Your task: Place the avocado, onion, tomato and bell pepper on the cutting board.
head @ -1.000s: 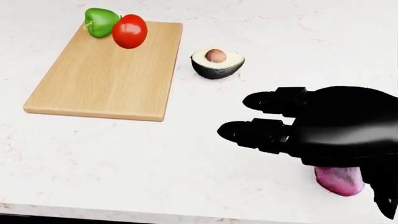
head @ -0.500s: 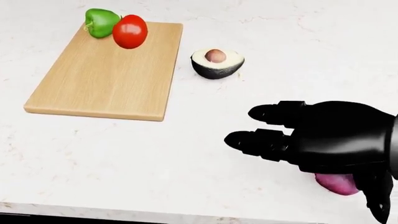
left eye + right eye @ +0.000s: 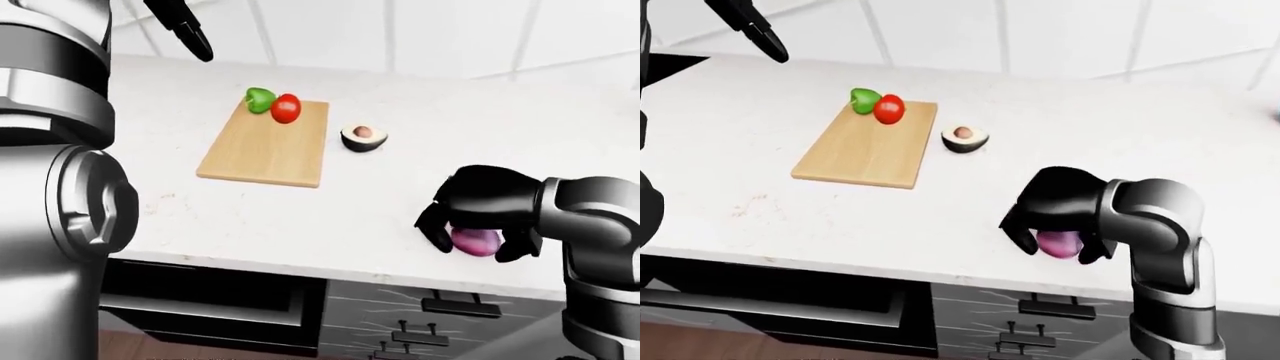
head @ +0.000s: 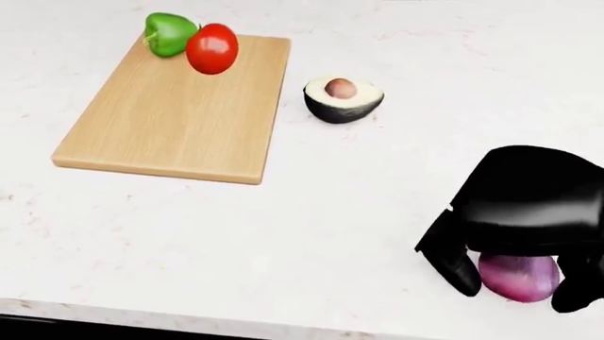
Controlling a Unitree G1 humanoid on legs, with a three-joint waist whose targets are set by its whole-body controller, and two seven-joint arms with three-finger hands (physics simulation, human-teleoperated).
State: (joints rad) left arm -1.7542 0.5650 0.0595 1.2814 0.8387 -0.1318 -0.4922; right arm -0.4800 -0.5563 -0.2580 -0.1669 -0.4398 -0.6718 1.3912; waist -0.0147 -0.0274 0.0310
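Right hand [image 4: 510,273] is cupped over the red onion [image 4: 516,277] near the desk's [image 4: 283,241] lower right edge in the head view, fingers curled down round both its sides. Bell pepper [image 4: 169,32] and tomato [image 4: 212,48] sit touching at the cutting board's [image 4: 175,113] top corner. Halved avocado [image 4: 343,98] rests on the desk just right of the board. Left hand [image 3: 180,26] is raised at upper left, only partly visible; its state cannot be told. No legible writing anywhere.

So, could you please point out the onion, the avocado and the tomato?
onion [image 4: 517,278]: head view, purple skin below the palm.
avocado [image 4: 342,88]: head view, on the pit.
tomato [image 4: 212,48]: head view, red middle.
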